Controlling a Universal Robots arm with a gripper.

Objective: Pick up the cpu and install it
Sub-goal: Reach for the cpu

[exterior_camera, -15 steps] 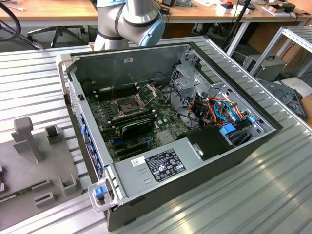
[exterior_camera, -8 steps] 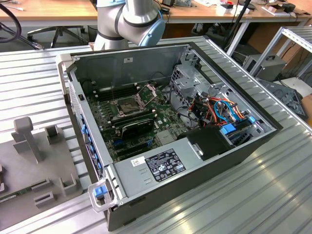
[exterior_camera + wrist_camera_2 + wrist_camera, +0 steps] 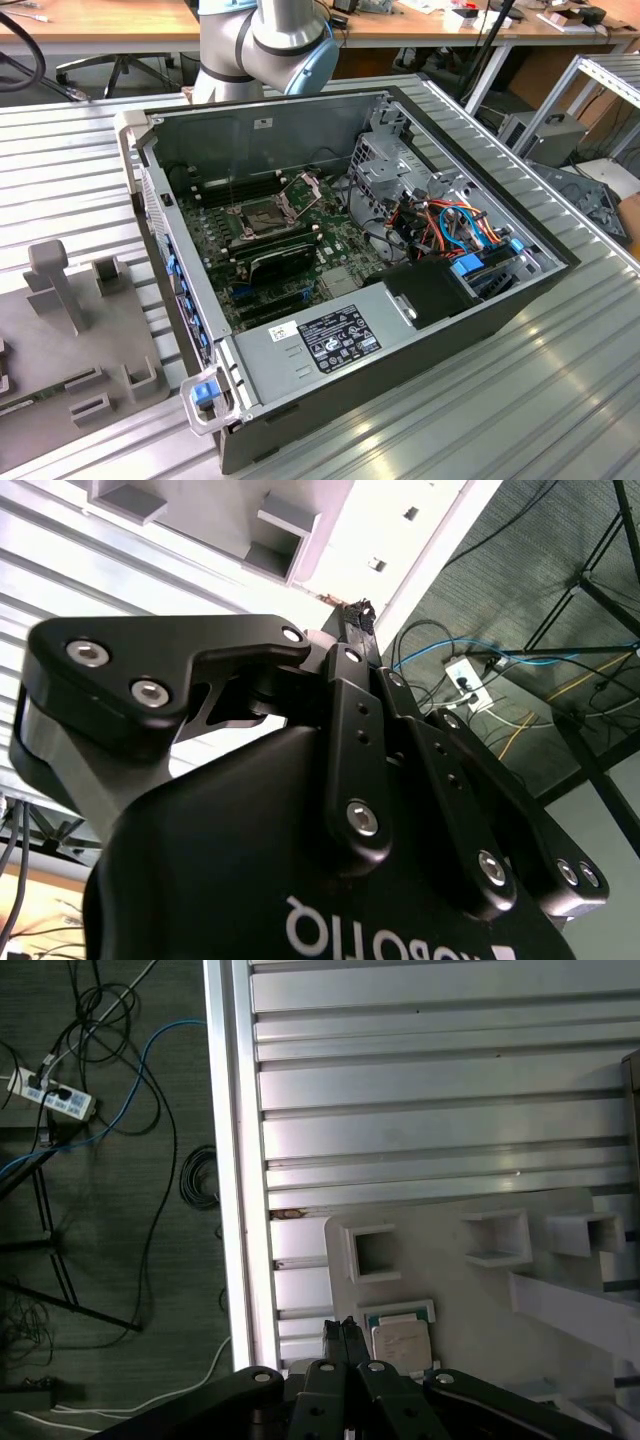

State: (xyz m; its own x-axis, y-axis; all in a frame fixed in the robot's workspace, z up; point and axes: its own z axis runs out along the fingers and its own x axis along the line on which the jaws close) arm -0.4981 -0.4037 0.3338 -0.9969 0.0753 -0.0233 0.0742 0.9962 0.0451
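- Gripper: in both wrist views the two dark fingers are pressed tip to tip, clenched with nothing between them.
- cpu: pale silver-grey square, lying flat in a small framed seat on the grey fixture plate. In the first wrist view it sits just beside the fingertips; they are well above it, not touching it. Not grasped.
- Fixture plate, further out: an empty square pocket just beyond the cpu's seat, then two more raised box-shaped holders along the plate.
- Plate rests on a ribbed aluminium table; the cpu's seat is near the table edge.
- Past the table edge, on the dark floor: a white power strip with loose blue, black and white cables around it.
- Exterior view: the same fixture plate on the exterior view's left, just beside an open computer case lying on its side on the table.
- Inside the case: green motherboard, with the dark square socket near its middle and the socket's hinged metal frame swung up.
- Grey power supply along the case's near edge.
- Robot arm: grey and blue joint behind the case's far wall.
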